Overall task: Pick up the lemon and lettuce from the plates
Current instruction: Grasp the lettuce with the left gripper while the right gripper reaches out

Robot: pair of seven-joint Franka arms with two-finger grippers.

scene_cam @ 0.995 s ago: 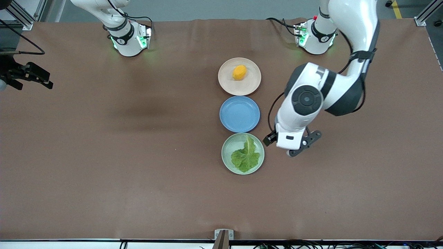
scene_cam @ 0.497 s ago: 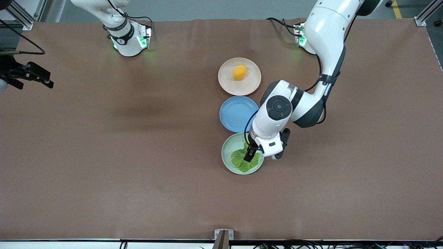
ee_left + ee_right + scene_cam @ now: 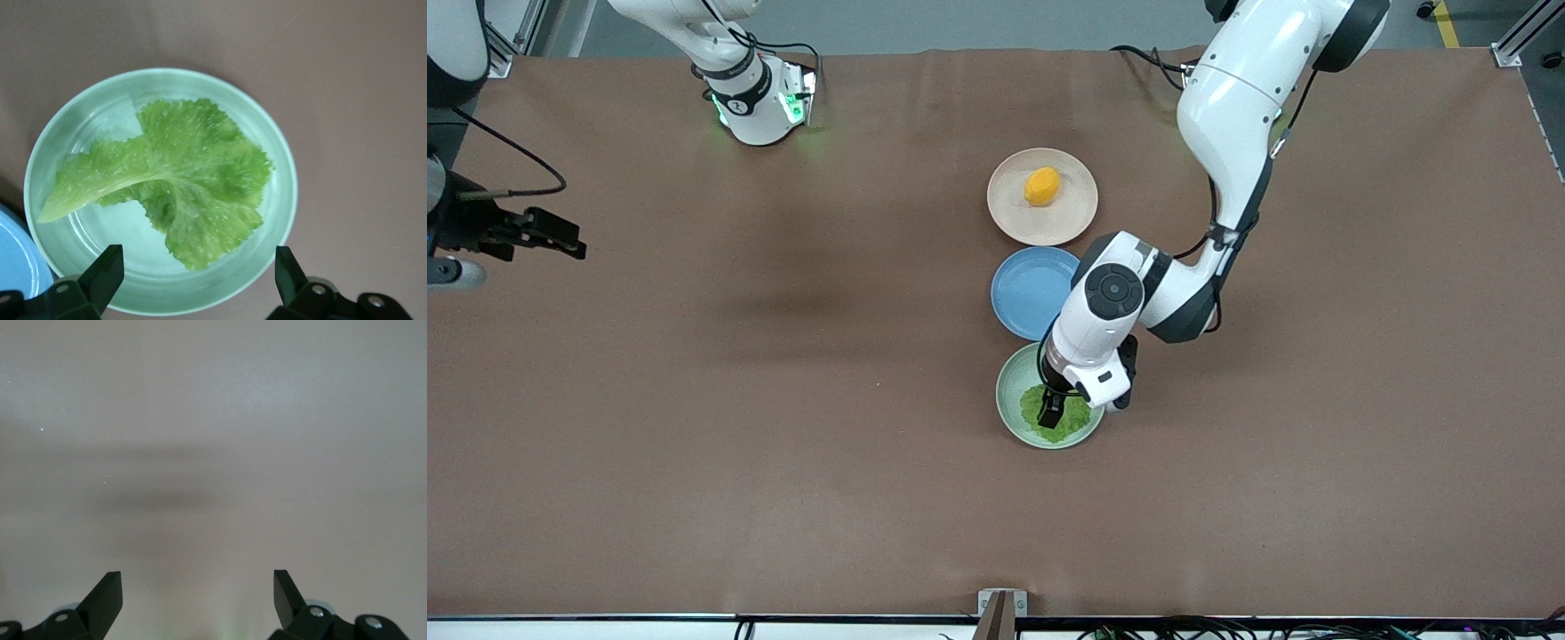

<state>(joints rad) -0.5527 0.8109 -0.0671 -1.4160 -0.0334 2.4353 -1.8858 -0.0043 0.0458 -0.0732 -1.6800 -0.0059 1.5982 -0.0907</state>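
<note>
The left gripper (image 3: 193,283) hovers over the lettuce (image 3: 173,180), jaws wide and empty. It should descend straight and pinch the rib. The right gripper (image 3: 193,603) is moving, jaws wide, near the bench's edge.

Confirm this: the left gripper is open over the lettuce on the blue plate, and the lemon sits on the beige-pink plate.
Wrong plate. The left gripper, open, is over the lettuce on the mint green plate, as the left wrist view shows. The lemon does sit on the beige-pink plate.
</note>
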